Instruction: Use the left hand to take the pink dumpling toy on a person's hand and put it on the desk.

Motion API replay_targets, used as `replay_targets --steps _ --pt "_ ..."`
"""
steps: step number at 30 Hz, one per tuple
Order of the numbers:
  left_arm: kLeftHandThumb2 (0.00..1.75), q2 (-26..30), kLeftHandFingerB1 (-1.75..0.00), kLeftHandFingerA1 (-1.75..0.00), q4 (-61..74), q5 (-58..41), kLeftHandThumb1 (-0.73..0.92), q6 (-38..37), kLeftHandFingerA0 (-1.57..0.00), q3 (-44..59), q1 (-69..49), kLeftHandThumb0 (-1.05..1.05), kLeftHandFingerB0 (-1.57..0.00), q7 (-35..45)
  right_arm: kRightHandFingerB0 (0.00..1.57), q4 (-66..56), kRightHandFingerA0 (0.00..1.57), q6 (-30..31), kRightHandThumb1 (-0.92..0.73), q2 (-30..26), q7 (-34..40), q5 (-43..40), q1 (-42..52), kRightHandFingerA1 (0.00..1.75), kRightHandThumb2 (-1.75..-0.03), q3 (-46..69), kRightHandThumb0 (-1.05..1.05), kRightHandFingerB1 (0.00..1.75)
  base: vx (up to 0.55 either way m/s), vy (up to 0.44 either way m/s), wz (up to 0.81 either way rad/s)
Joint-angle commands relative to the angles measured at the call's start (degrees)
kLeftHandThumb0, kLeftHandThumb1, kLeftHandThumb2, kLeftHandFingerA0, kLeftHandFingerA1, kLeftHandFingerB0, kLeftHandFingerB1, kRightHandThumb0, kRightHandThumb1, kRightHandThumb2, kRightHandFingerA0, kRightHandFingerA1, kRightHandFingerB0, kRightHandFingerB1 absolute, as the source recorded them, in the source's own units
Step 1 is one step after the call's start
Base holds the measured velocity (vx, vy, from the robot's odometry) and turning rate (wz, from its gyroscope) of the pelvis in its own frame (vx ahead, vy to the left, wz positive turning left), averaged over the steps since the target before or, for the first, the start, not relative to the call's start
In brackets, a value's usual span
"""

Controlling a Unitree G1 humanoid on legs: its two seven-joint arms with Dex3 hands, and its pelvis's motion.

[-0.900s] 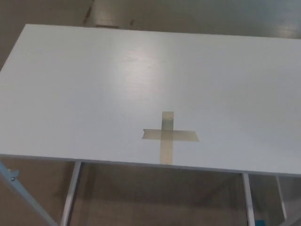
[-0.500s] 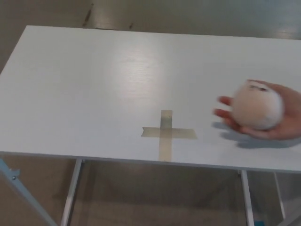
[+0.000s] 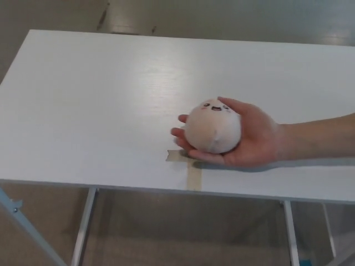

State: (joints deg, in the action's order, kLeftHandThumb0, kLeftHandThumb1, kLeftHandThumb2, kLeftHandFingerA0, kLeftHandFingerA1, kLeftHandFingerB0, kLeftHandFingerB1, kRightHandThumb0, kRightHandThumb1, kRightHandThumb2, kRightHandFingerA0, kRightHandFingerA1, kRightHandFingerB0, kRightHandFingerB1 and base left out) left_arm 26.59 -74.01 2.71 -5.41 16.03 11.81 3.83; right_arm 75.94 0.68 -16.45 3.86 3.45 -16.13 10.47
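A pale pink round dumpling toy (image 3: 212, 127) with a small face on top rests in a person's open palm (image 3: 256, 145). The person's arm reaches in from the right edge, and the hand hovers just over the tape cross (image 3: 192, 169) near the front of the white desk (image 3: 100, 111). Neither of my hands shows in the head view.
The desk's front edge runs along the lower part of the picture, with metal legs (image 3: 83, 230) and the floor below it. The person's forearm (image 3: 321, 138) lies across the desk's right side.
The person's hand has come in from the right with the dumpling toy and moved left to above the tape cross, covering most of it. Before that, only the desk and cross showed.
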Motion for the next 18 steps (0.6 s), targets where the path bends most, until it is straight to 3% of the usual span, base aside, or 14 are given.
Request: replay_targets --steps 1,18 --pt "0.56 0.78 -0.38 -0.47 -0.12 -0.44 0.55 -0.54 -0.73 -0.69 -0.56 -0.21 -0.47 0.91 0.54 0.03 0.7 -0.16 -0.69 -0.09 -0.12 -0.2 0.22 0.47 -0.6 -0.01 -0.19 0.42 0.0 0.0 0.0" --pt "0.56 0.58 -0.38 -0.47 -0.14 -1.03 0.56 -0.63 -0.75 -1.19 -0.16 -0.21 -0.47 0.92 0.54 0.24 0.69 0.36 -0.68 -0.28 -0.65 -0.15 0.1 0.46 -0.6 0.02 -0.2 0.42 0.0 0.0 0.0"
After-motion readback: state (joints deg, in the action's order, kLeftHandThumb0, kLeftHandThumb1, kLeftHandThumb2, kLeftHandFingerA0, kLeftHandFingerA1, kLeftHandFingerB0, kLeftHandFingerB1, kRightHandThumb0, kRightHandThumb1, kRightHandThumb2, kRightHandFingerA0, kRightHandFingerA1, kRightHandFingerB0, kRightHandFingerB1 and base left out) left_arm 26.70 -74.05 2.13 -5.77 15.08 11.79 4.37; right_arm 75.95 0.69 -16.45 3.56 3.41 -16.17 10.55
